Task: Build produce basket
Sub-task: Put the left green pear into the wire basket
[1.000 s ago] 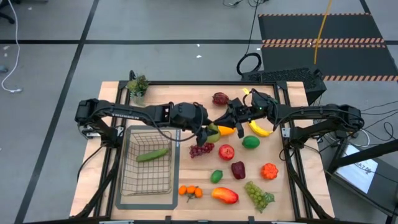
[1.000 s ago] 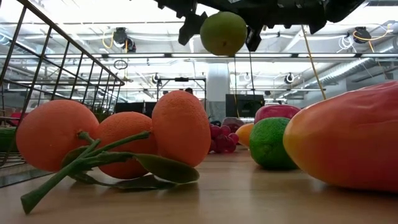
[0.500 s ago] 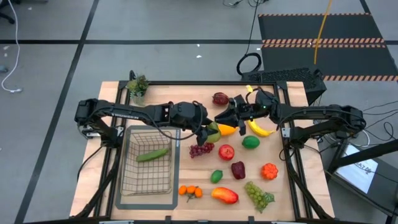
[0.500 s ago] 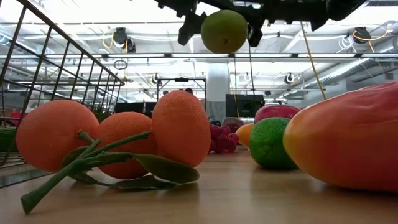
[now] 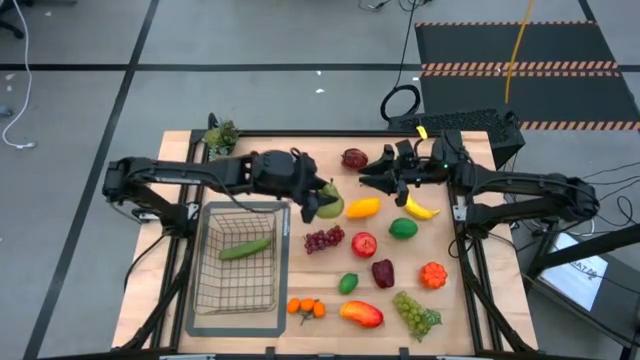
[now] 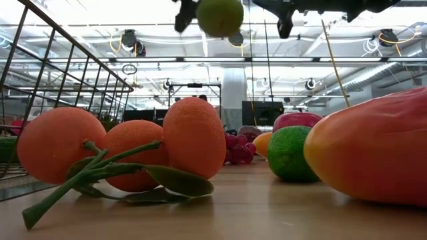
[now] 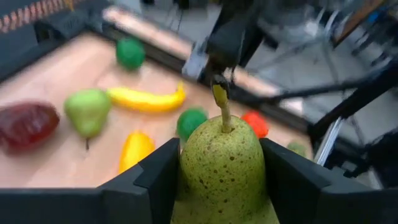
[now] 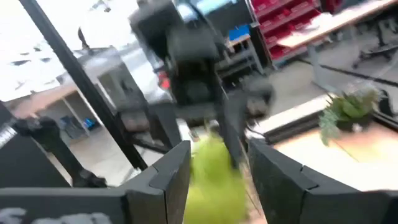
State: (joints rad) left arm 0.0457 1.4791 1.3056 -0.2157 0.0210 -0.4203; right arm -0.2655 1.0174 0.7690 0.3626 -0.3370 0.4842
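The green pear (image 7: 222, 163) looks like a light, hard plastic toy with a smooth speckled skin, so I judge it a little slippery but not fragile. Its wide lower body seems the best place to hold it, not the thin stem, which could bend or slip.

The left gripper (image 5: 322, 203) grips the pear exactly there: in the left wrist view its two dark fingers (image 7: 158, 180) press on both sides of the pear's belly, about half open because the fruit fills the gap. The pear hangs in the air above the table (image 5: 452, 318), just to the right of the far right corner of the wire basket (image 5: 207, 292). In the low view it floats high over the oranges (image 6: 120, 148).

The right gripper (image 5: 372, 181) is to the right of the pear, above the table near the yellow mango (image 5: 362, 208) and the banana (image 5: 421, 209). It is apart from the pear and holds nothing; its fingers (image 8: 171, 180) are parted.

The basket holds only a cucumber (image 5: 245, 249). The other produce lies on the table to the right of it.
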